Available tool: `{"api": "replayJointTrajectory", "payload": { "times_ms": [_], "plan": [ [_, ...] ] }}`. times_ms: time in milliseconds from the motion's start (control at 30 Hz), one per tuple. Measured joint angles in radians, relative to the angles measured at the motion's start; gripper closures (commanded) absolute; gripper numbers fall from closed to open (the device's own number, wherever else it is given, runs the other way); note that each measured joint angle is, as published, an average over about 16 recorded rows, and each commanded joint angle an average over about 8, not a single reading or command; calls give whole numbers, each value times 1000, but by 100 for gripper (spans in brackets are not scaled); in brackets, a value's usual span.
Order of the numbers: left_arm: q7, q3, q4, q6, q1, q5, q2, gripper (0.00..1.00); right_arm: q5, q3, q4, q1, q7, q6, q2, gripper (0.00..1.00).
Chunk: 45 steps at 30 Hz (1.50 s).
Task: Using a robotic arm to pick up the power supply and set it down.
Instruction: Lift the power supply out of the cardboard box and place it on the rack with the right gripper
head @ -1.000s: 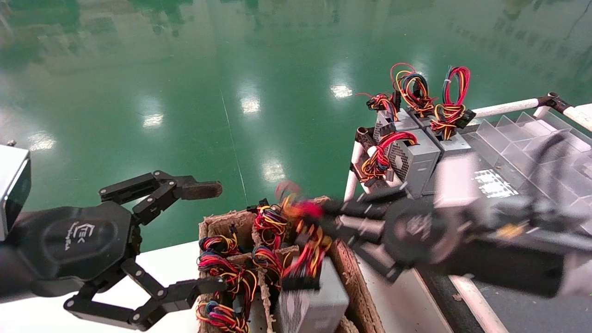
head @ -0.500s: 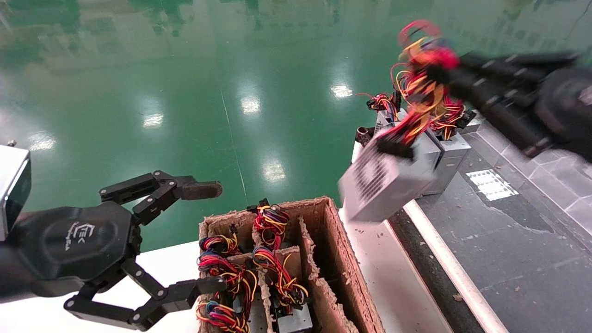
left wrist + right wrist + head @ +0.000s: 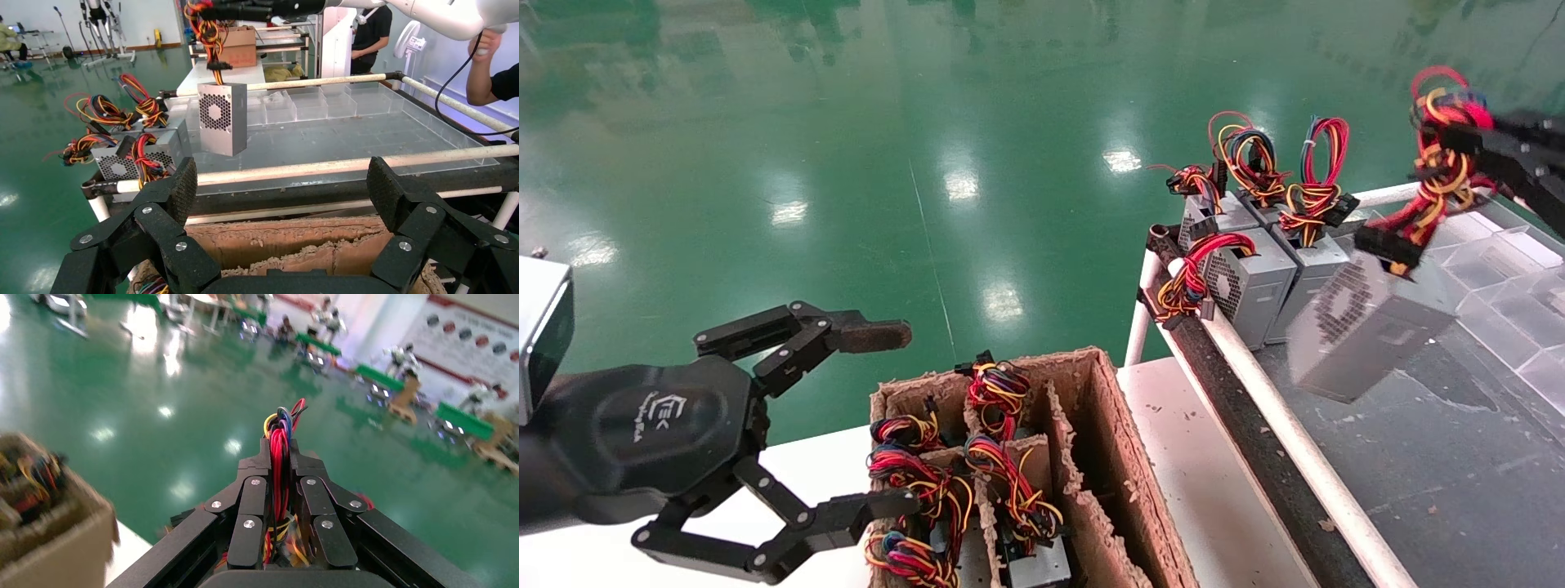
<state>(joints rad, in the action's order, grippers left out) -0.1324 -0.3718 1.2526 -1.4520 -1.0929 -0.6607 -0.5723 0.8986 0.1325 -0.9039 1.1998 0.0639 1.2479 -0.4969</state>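
The power supply [image 3: 1369, 327] is a grey metal box hanging tilted in the air over the dark work surface [image 3: 1442, 457] at the right. It hangs from its red, yellow and black wire bundle [image 3: 1438, 171]. My right gripper [image 3: 1459, 143] is shut on that bundle, and in the right wrist view the red wires [image 3: 280, 459] are pinched between the fingers of the right gripper [image 3: 280, 447]. The left wrist view shows the box [image 3: 222, 116] dangling above the surface. My left gripper [image 3: 883, 418] stays open and empty at the lower left, beside the cardboard box.
A divided cardboard box [image 3: 1124, 457] holds several more wired supplies [image 3: 1001, 482]. Four other supplies [image 3: 1246, 278] stand at the far corner of the dark surface. A white pipe rail [image 3: 1279, 416] edges that surface, clear plastic dividers [image 3: 1500, 253] lie behind it, and a person [image 3: 496, 79] stands beyond.
My right gripper lifted the supply out of the cardboard box, then swung it up and to the right, over the rail, to above the dark surface. The left arm has not moved.
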Motion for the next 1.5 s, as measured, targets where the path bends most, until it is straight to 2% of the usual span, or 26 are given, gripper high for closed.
{"api": "replayJointTrajectory", "payload": {
  "times_ms": [333, 867, 1167, 1500],
  "plan": [
    [0, 0, 0, 0, 0, 0, 0, 0, 137, 54, 211, 115, 107, -59, -49, 100],
    [0, 0, 0, 0, 0, 0, 0, 0, 305, 152, 579, 400, 263, -142, -247, 100],
    [0, 0, 0, 0, 0, 0, 0, 0, 354, 178, 732, 509, 343, -267, -368, 100],
    [0, 0, 0, 0, 0, 0, 0, 0, 374, 187, 821, 566, 400, -402, -482, 100]
  ]
}}
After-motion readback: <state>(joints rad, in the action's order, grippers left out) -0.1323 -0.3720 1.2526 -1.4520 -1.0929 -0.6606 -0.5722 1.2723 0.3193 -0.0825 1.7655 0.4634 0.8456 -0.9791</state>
